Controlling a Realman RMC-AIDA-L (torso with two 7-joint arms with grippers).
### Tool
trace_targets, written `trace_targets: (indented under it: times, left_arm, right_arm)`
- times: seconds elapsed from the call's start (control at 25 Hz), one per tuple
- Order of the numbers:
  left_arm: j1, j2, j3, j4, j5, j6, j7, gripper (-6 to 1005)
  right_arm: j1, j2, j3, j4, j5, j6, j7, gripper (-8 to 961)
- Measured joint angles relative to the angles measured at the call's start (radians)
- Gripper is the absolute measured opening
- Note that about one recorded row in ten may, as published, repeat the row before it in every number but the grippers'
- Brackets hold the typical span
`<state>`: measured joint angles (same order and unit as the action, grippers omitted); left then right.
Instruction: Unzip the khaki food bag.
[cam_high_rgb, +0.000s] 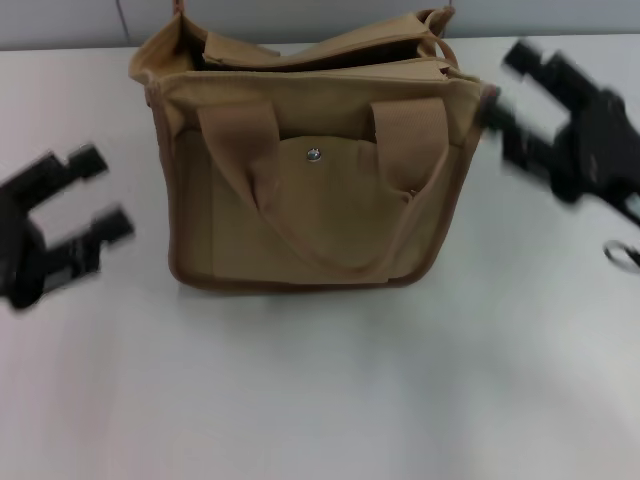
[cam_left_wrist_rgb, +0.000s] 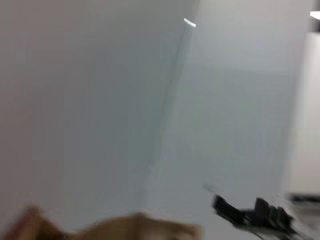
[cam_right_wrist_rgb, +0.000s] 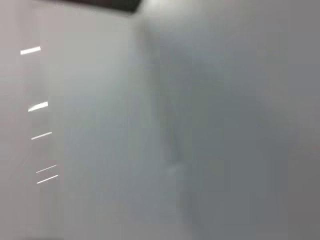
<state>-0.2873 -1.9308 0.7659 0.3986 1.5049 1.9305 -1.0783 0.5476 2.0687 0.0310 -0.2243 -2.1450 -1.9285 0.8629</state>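
Observation:
The khaki food bag stands upright at the middle back of the white table. It is tan canvas with one wide looped handle hanging down its front and a metal snap on the front pocket. Its top gapes open along the zipper line. My left gripper is open, to the left of the bag and apart from it. My right gripper is open, beside the bag's upper right corner, one finger close to it. In the left wrist view a strip of the bag shows, with my right gripper beyond it.
A grey wall runs behind the table's far edge. A small dark loop lies at the right edge of the table. The right wrist view shows blurred grey wall, bright strips of light and a dark edge at the top.

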Motion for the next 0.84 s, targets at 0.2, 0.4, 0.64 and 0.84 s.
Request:
trace_targets:
  times: [0.2, 0.4, 0.64, 0.84]
  left_arm:
    - [0.007, 0.075, 0.369, 0.117, 0.023, 0.063, 0.016, 819]
    - [-0.012, 0.077, 0.404, 0.115, 0.042, 0.062, 0.018, 846]
    - [-0.015, 0.075, 0.395, 0.115, 0.049, 0.062, 0.013, 846]
    - [-0.011, 0.075, 0.394, 0.116, 0.049, 0.062, 0.013, 846]
  right_arm:
    - [-0.029, -0.018, -0.352, -0.127, -0.019, -0.181, 0.02, 849]
    - [-0.057, -0.01, -0.513, -0.141, -0.022, -0.148, 0.021, 853]
    - [-0.063, -0.004, -0.524, -0.142, -0.023, -0.129, 0.019, 853]
    - [-0.059, -0.004, -0.528, -0.141, -0.024, -0.123, 0.022, 853]
